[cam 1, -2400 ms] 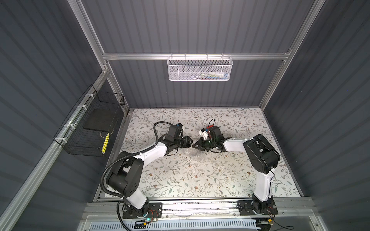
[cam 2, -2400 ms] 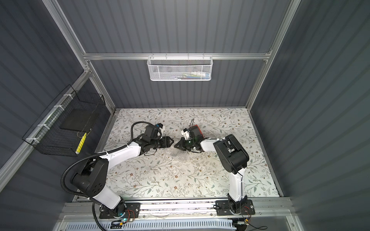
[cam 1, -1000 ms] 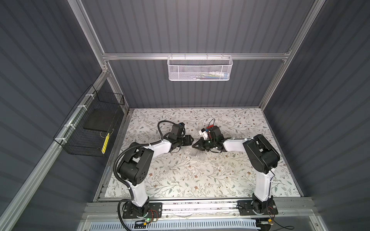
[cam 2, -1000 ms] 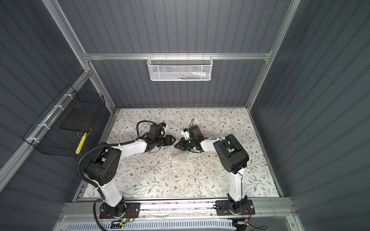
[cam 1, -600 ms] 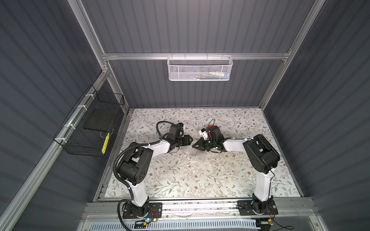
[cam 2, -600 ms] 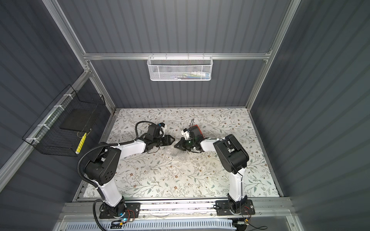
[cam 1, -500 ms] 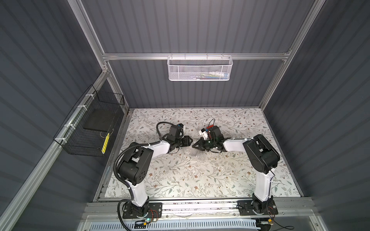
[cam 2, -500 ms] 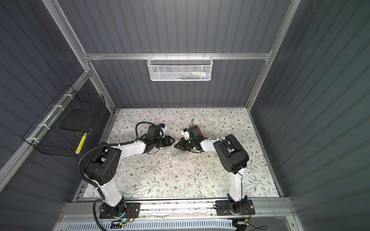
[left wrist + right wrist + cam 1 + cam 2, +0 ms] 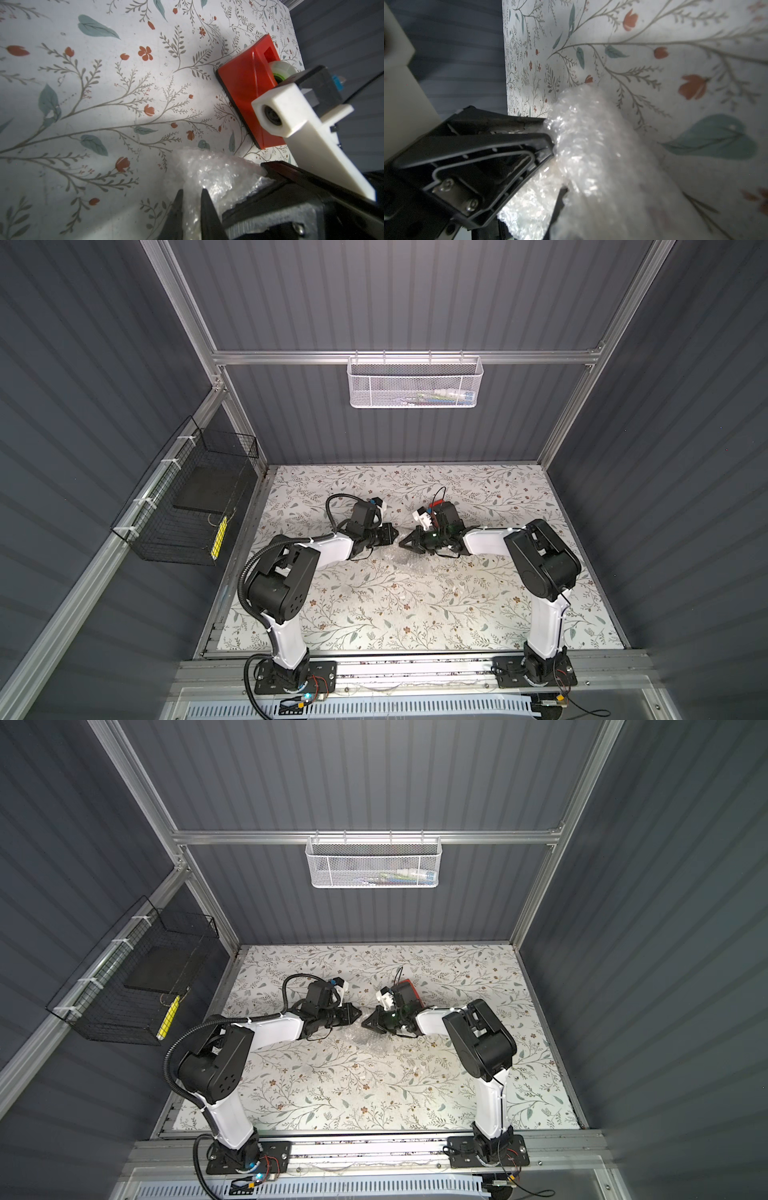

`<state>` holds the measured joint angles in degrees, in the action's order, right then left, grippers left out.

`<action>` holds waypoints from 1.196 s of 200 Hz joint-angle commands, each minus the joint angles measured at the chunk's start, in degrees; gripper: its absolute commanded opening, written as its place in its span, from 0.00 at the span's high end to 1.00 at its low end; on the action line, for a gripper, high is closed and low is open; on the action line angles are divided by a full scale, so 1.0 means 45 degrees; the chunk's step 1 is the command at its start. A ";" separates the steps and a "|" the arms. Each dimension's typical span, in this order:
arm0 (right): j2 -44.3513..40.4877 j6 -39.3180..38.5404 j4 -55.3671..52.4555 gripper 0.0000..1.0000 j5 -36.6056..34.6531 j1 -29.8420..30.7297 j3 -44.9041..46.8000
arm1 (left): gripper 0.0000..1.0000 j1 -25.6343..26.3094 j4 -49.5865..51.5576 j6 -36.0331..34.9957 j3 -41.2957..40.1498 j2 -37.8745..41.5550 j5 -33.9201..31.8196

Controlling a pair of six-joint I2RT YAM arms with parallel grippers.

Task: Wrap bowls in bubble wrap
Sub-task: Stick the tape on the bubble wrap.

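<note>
Drawn in closer since a second ago, the left pincer (image 9: 392, 536) is nipping a crumpled fold of the bubble wrap (image 9: 216, 172) between nearly touching fingers (image 9: 207, 212). Facing it tip to tip, the right pincer (image 9: 404, 544) is clamping tight on the same wrap, which is lying bunched on the floral table (image 9: 374, 614) just beside both tips. Behind the right pincer, a red tape dispenser (image 9: 247, 93) is sitting flat.
</note>
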<state>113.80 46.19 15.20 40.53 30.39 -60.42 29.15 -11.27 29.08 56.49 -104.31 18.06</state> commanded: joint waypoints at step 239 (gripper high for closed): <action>-0.3496 -0.1775 -0.3954 0.63 -0.2327 0.0256 -0.0071 | 1.00 -0.0033 -0.0055 -0.0383 -0.0584 -0.0360 0.0322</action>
<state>99.94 40.29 -0.03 30.63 30.52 -60.20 28.82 -13.34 28.67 55.07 -104.88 19.55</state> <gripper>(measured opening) 0.383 0.048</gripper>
